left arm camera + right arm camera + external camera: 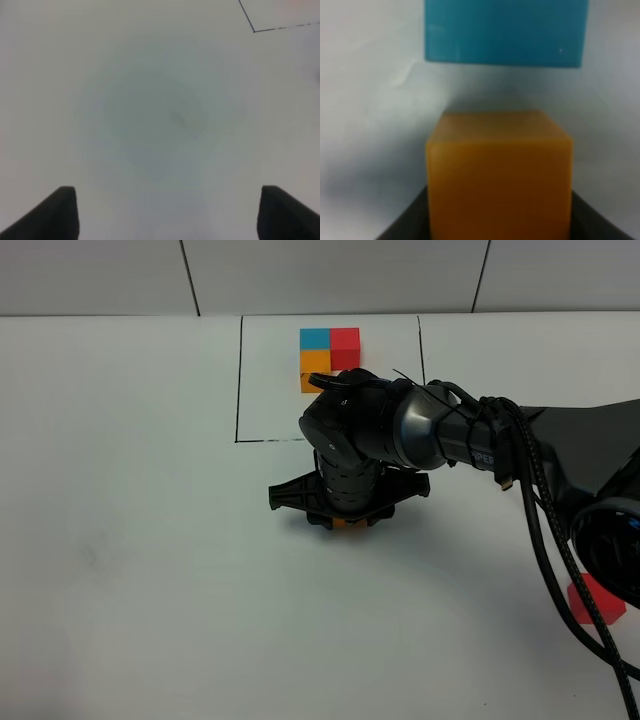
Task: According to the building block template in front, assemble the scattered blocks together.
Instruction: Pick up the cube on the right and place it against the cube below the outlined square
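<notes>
Assembly in progress: your left claw (pixel 167 200) hangs open over the table (pixel 150 100); at centre, near the framed template (pixel 328 348), your right claw (pixel 345 512) clamps the orange cube (pixel 497 170) by opposite flat faces, blue cube (pixel 502 32) just ahead. Red cube (pixel 597 600) lies far right. Likely light, rigid, smooth: grip flat faces squarely.

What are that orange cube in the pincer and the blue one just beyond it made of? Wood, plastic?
Hard to say for sure. The orange cube has an even, solid colour, softly rounded edges and a dull sheen, with no grain showing: likely plastic or painted wood. The teal-blue cube looks alike, its face slightly glossier with tiny light specks.
</notes>
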Action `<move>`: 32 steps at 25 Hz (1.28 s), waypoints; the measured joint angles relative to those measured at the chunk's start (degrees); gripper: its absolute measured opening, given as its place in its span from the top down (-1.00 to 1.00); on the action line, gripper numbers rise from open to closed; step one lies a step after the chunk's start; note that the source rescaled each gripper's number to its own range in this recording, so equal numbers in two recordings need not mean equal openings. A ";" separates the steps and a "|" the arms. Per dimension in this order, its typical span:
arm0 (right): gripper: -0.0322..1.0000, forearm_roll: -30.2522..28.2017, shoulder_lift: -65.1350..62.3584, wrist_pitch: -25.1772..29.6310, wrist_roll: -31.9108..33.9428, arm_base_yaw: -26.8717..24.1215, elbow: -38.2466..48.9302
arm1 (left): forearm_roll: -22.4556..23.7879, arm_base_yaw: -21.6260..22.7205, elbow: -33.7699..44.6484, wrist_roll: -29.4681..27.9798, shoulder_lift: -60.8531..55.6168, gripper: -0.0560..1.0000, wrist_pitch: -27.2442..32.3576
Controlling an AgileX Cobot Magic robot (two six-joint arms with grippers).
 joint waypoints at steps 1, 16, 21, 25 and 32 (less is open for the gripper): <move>0.93 0.00 0.00 -0.05 0.00 0.00 0.00 | 0.00 0.00 0.00 0.00 0.00 -0.36 0.00; 0.93 -1.67 0.06 -0.91 -0.05 0.00 0.00 | 0.00 0.00 0.00 -0.05 0.00 -0.36 0.00; 0.93 -1.84 0.11 -1.46 -0.05 0.00 0.00 | 0.00 0.00 0.00 -0.13 0.00 -0.36 0.00; 0.93 -1.91 0.30 -1.58 -0.05 0.00 0.00 | 0.00 0.00 0.00 -0.13 0.00 -0.36 0.00; 0.93 -2.15 1.03 -1.86 -0.05 0.00 -0.02 | 0.00 0.00 0.00 -0.13 0.00 -0.36 0.00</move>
